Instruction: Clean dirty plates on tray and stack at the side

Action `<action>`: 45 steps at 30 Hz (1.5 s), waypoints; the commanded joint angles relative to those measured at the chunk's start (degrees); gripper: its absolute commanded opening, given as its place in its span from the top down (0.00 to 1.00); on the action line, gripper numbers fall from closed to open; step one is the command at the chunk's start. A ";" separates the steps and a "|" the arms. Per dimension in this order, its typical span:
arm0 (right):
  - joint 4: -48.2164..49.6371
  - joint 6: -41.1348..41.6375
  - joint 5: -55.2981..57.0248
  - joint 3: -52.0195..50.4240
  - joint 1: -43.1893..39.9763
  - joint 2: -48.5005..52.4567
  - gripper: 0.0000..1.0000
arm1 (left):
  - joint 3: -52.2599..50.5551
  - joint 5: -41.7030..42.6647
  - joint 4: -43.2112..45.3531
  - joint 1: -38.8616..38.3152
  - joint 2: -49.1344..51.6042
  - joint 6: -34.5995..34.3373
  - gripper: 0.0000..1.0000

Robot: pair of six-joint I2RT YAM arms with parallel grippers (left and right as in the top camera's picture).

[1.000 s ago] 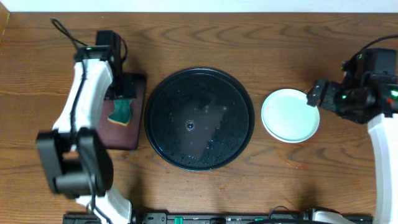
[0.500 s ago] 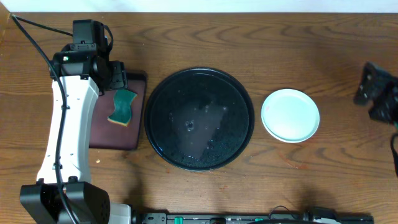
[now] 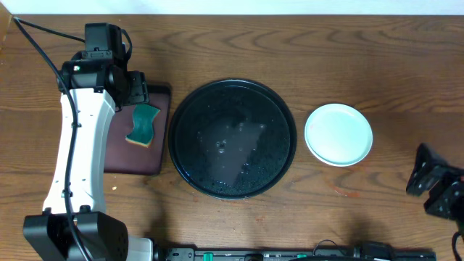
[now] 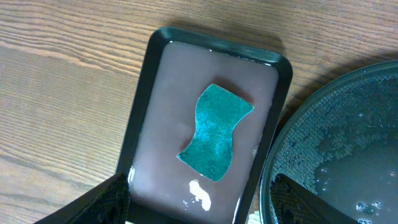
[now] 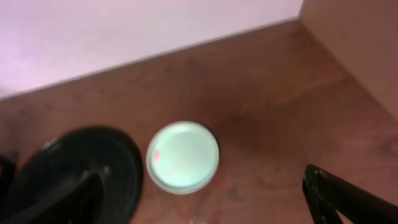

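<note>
The round black tray [image 3: 232, 138] lies wet at the table's centre with no plate on it; it also shows in the left wrist view [image 4: 348, 149] and the right wrist view [image 5: 68, 171]. A pale mint-green plate [image 3: 338, 134] sits right of the tray, seen also in the right wrist view [image 5: 183, 156]; any plates under it are hidden. My left gripper [image 4: 199, 208] is open and empty above the maroon tray. My right gripper [image 3: 435, 190] is open and empty at the table's front right, well clear of the plate.
A dark maroon rectangular tray [image 3: 156, 156] holds a teal sponge [image 3: 143, 125] left of the black tray; both show in the left wrist view, tray [image 4: 155, 143] and sponge [image 4: 216, 132]. A reddish smear [image 3: 346, 191] marks the wood in front of the plate.
My right arm has pulled back from beside the plate toward the front right corner. My left arm lifted off the sponge early on and has since held still.
</note>
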 commanded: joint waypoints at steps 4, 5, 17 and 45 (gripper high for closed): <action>5.31 -1.73 1.60 -8.81 -0.79 -1.84 0.01 | 0.33 -0.31 -0.28 0.13 0.22 -0.07 0.27; 8.28 -1.75 1.84 -11.52 -0.76 -2.95 0.01 | 0.33 -0.33 -0.28 0.13 0.22 -0.07 0.26; 53.00 -1.75 -2.82 -60.74 -0.76 -26.84 0.01 | 0.33 -0.31 -0.28 0.13 0.22 -0.07 0.26; 77.02 -1.53 -4.90 -97.11 1.27 -46.80 0.01 | 0.33 -0.31 -0.28 0.13 0.22 -0.07 0.26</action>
